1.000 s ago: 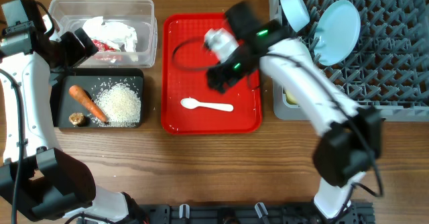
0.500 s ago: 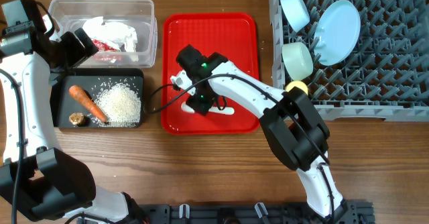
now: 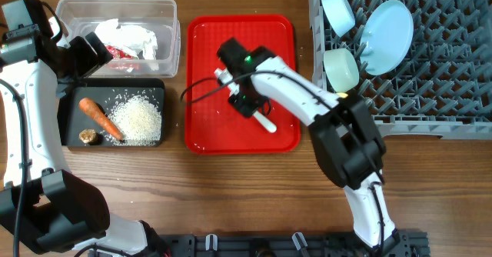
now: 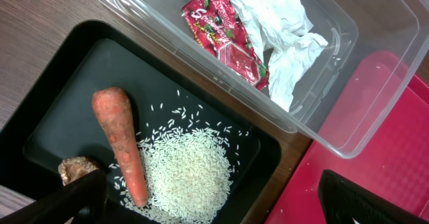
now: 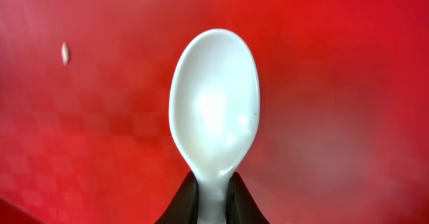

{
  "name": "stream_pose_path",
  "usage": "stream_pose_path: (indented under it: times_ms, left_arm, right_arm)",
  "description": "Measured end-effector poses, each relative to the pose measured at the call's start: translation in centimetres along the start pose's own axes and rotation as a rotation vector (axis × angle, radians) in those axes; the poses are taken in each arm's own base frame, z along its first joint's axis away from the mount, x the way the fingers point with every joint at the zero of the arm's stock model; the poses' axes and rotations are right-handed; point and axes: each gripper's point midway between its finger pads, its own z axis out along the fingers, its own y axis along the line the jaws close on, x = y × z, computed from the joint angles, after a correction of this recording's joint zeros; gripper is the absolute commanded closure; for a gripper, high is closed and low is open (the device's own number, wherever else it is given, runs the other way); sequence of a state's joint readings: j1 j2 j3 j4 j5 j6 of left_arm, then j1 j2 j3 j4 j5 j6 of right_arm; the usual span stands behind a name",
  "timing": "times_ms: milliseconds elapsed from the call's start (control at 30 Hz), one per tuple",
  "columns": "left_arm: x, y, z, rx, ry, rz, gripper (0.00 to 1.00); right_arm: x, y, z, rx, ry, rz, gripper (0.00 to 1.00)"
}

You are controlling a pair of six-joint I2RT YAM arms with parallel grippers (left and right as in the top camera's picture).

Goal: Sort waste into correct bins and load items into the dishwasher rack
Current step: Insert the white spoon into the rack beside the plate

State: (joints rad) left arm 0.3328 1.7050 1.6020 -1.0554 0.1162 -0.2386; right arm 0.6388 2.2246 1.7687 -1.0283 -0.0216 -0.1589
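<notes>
My right gripper (image 3: 246, 103) is shut on the white plastic spoon (image 5: 214, 110) just above the red tray (image 3: 231, 34). Its fingertips pinch the neck under the bowl, and the handle (image 3: 266, 123) sticks out toward the front right. My left gripper (image 4: 221, 210) hangs open over the black tray (image 4: 60, 110), which holds the carrot (image 4: 120, 143), rice (image 4: 188, 170) and brown scrap (image 4: 77, 167). The clear tub (image 4: 322, 127) holds tissue (image 4: 281, 23) and the red wrapper (image 4: 224, 33). In the grey rack (image 3: 430, 80) stand a plate (image 3: 384, 38), two bowls (image 3: 338, 11) (image 3: 342, 68) and a yellow cup (image 3: 342, 101).
A single rice grain (image 5: 65, 53) lies on the red tray. A black cable (image 3: 201, 88) loops from the right arm across the tray's left half. Bare wooden table (image 3: 231, 195) runs along the front.
The right arm came down from the tray's far side onto the spoon and shut on its neck. The spoon has turned from lying crosswise to pointing diagonally. The left arm is still.
</notes>
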Motion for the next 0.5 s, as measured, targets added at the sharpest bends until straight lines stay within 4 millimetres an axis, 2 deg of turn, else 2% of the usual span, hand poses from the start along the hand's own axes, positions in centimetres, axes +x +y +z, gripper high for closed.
stream_pose_path:
  times_ms: [33,67,133,167,200,233,267,333,400,500]
  left_arm:
    - [0.0,0.0,0.0,0.000,0.000,0.000,0.00]
    - [0.0,0.0,0.0,0.000,0.000,0.000,0.00]
    - [0.0,0.0,0.0,0.000,0.000,0.000,0.00]
    - [0.0,0.0,0.0,0.000,0.000,0.000,0.00]
    - [0.0,0.0,0.0,0.000,0.000,0.000,0.00]
    - [0.0,0.0,0.0,0.000,0.000,0.000,0.00]
    - [0.0,0.0,0.0,0.000,0.000,0.000,0.00]
    - [0.0,0.0,0.0,0.000,0.000,0.000,0.00]
    - [0.0,0.0,0.0,0.000,0.000,0.000,0.00]
    - [0.0,0.0,0.0,0.000,0.000,0.000,0.00]
  right_arm:
    - [-0.4,-0.7,-1.6,-0.002,-0.025,0.027,0.95]
    - [-1.8,-2.0,-5.3,0.008,-0.118,0.070,0.96]
    - [-3.4,-4.4,-13.7,0.043,-0.332,0.135,0.96]
    - [-3.2,-5.8,-18.4,0.071,-0.441,0.180,0.96]
    - [-2.1,-7.5,-23.6,0.110,-0.552,0.235,0.96]
    - [-0.2,-9.8,-28.3,0.163,-0.648,0.315,0.96]
    - [2.2,-11.9,-31.2,0.209,-0.697,0.410,0.96]
    - [6.7,-15.7,-32.2,0.255,-0.670,0.618,0.96]
    - [11.3,-20.2,-30.8,0.294,-0.594,0.858,0.96]
    - [14.8,-22.4,-28.5,0.295,-0.513,1.010,0.96]
